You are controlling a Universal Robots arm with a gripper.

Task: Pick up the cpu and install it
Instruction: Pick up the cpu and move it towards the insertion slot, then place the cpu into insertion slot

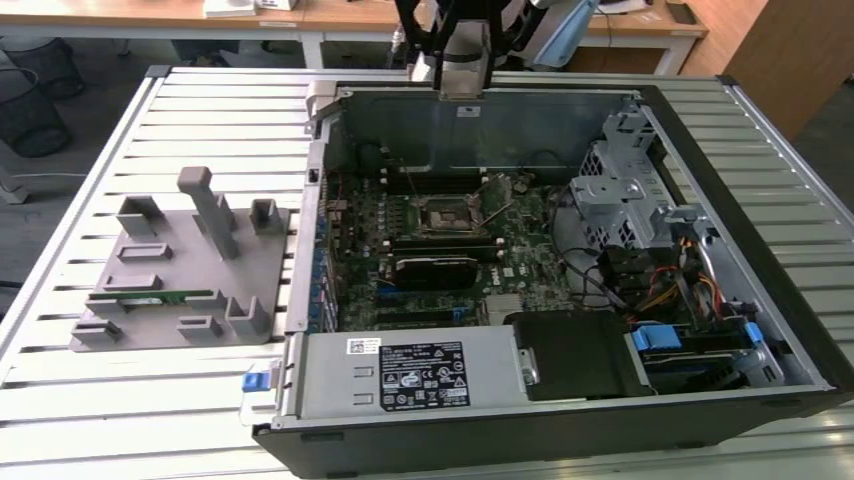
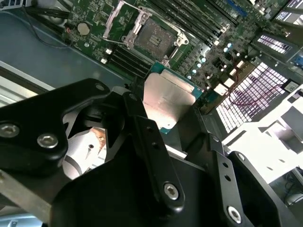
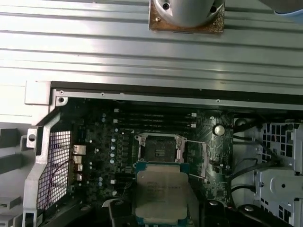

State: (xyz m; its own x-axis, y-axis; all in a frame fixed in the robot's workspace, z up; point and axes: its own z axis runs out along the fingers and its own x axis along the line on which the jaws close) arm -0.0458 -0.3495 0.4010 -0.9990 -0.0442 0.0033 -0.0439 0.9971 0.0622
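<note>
Carry step: cpu (image 2: 170, 94) lifted, not yet seated.
The gripper (image 2: 165, 116) has its jaws clamped on the chip's edges, near the computer case (image 1: 507, 125) wall's edge; seating calls for squaring it over the open socket (image 2: 150, 39).

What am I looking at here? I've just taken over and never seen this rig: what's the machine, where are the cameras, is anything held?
The exterior view is from a camera off the machine: one robot arm reaches over an open computer case lying on a slatted metal table. On the exterior view's left, a grey parts holder carries a green memory stick. The two wrist views come from cameras riding on the arm, looking into the case. In both wrist views, the gripper has its black fingers closed on the cpu, a small silvery square chip. It hangs above the motherboard, whose socket is open and empty.
</note>
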